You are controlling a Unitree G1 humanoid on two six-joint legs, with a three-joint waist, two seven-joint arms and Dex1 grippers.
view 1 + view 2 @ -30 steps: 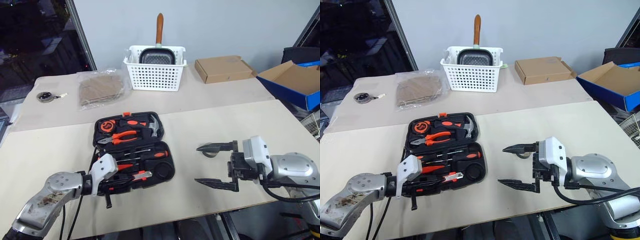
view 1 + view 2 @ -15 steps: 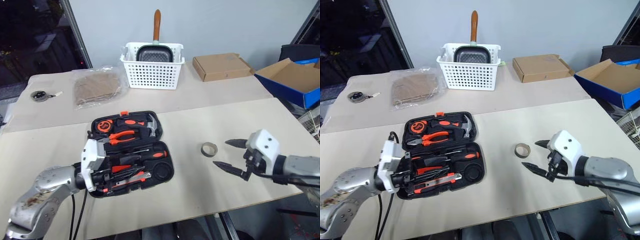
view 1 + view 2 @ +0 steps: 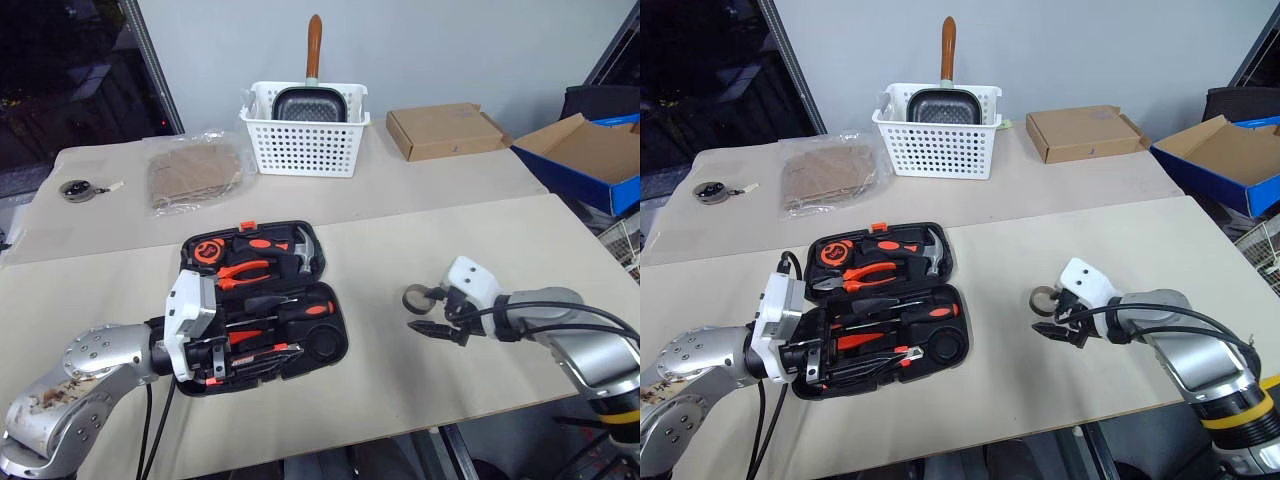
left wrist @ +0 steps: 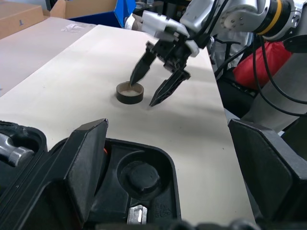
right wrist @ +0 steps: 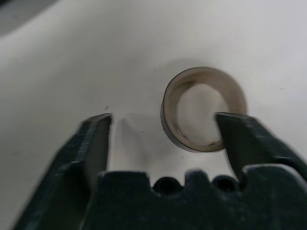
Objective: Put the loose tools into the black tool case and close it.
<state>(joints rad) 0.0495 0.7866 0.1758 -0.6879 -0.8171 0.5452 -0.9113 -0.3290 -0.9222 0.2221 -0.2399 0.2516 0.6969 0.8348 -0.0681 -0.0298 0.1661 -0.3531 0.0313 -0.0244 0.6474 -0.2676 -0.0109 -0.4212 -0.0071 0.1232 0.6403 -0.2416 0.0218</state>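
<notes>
The left gripper [image 3: 232,352] is hovering wide open, holding nothing, over the near half of the open black tool case [image 3: 330,330]. Farther right, the right gripper [image 3: 1047,313] is straddling the tape roll [image 3: 1043,297] on the table [image 3: 420,240] (one finger inside the ring), not yet clamped.

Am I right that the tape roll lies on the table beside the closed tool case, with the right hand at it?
Not quite: the tool case is open, as the left eye view shows. The tape roll does lie on the table beside it, with the right hand at it.
</notes>
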